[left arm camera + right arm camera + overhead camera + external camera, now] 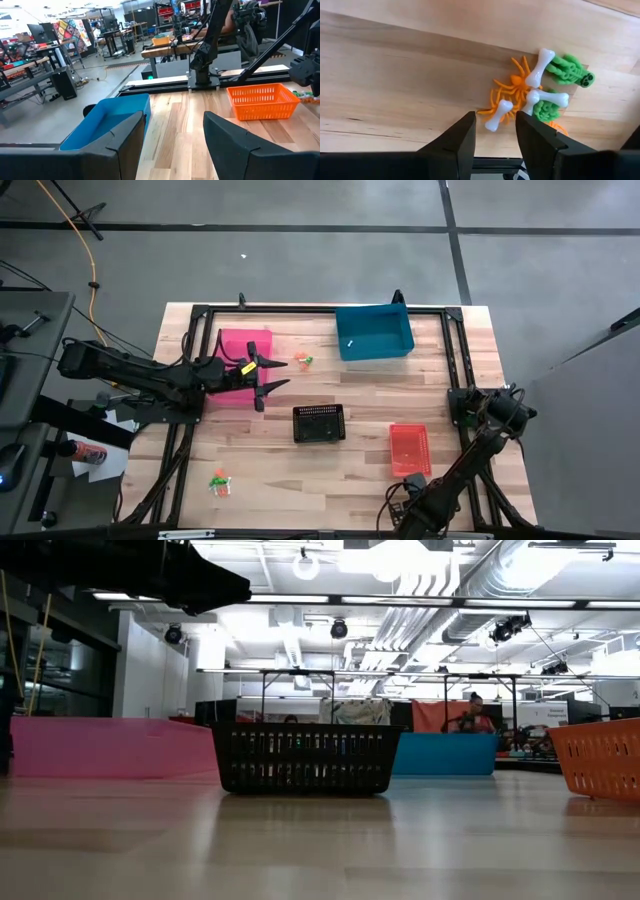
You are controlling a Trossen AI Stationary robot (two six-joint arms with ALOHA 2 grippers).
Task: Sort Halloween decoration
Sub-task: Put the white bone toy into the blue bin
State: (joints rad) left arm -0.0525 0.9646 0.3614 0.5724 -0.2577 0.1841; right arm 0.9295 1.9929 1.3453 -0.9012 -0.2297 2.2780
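The Halloween decoration lies in small heaps on the wooden table. In the right wrist view orange spiders [512,90], white bones and two green skeletons [570,70] lie tangled together. My right gripper [496,131] points down over them near the table's front edge, open. Its fingertips stand on either side of the nearest white bone [498,115], and I cannot see them touch it. Two more heaps show from above, at the front left [220,482] and beside the pink bin [303,360]. My left gripper [268,377] hangs level and open by the pink bin [243,365].
A blue bin [374,332] stands at the far side, a black basket [319,423] in the middle and a red-orange basket [409,448] to its right. A black frame [300,308] runs round the tabletop. Bare wood lies between the bins.
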